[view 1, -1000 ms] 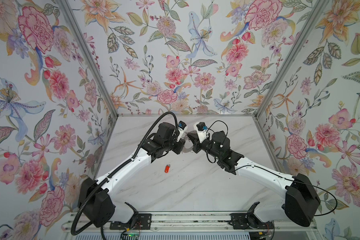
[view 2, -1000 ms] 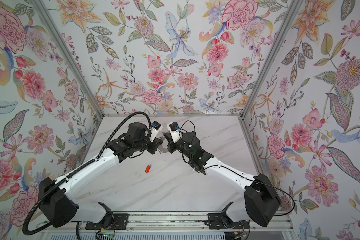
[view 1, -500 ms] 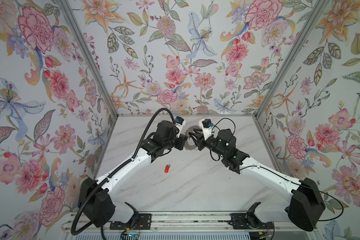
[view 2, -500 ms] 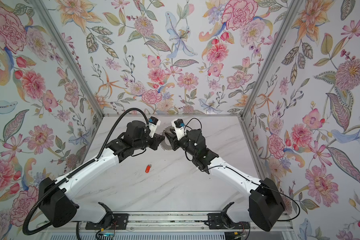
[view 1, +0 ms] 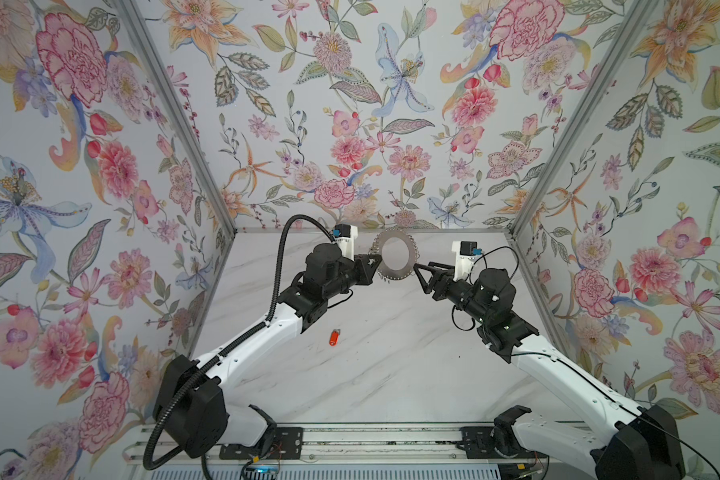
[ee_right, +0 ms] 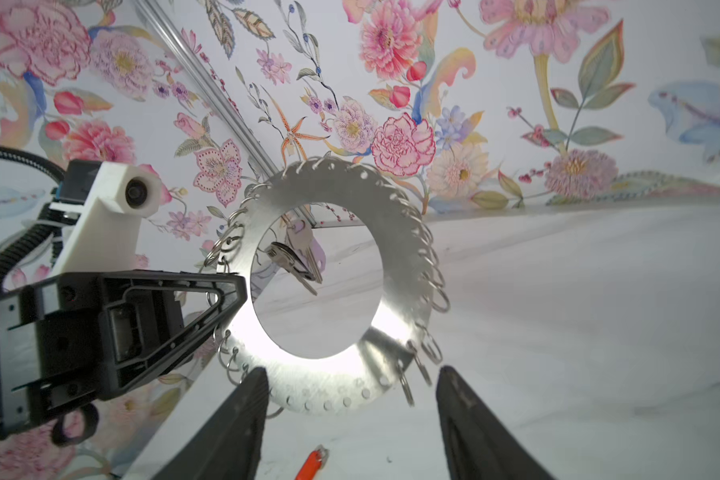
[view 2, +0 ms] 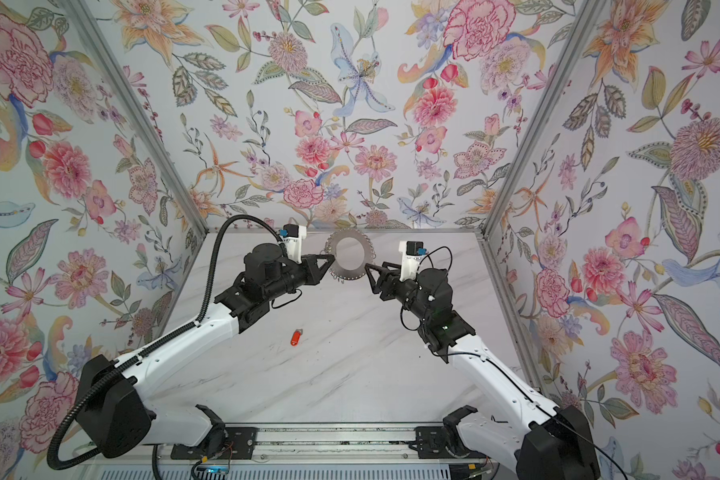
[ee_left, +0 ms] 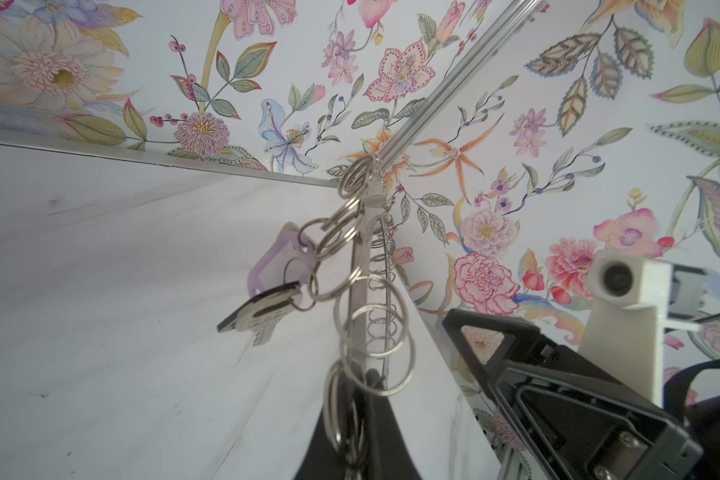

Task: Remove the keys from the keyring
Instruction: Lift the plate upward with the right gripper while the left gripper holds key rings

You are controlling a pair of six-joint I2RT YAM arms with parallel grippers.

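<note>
Nearest the base: orange-red oblong plastic fob (view 1: 334,337), loose on white marbled tabletop (view 1: 391,374), well apart from both arms. Further in: left gripper (view 1: 374,261), clamped tight on rim of large flat silver metal keyring (view 1: 395,236); holds it upright above the tabletop. At the opposite rim: right gripper (ee_right: 352,370), fingers spread wide, grips nothing. Beyond the disc, hanging from small wire loops (ee_left: 375,332): black-rimmed tag with silver key (ee_left: 262,311) and pale lilac tag (ee_left: 273,257).

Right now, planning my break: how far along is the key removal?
Done: the orange fob lies on the table. In hand: the left gripper holds the ring up, the right gripper open beside it. Left: the black-tagged key and pale tag hang on it.
</note>
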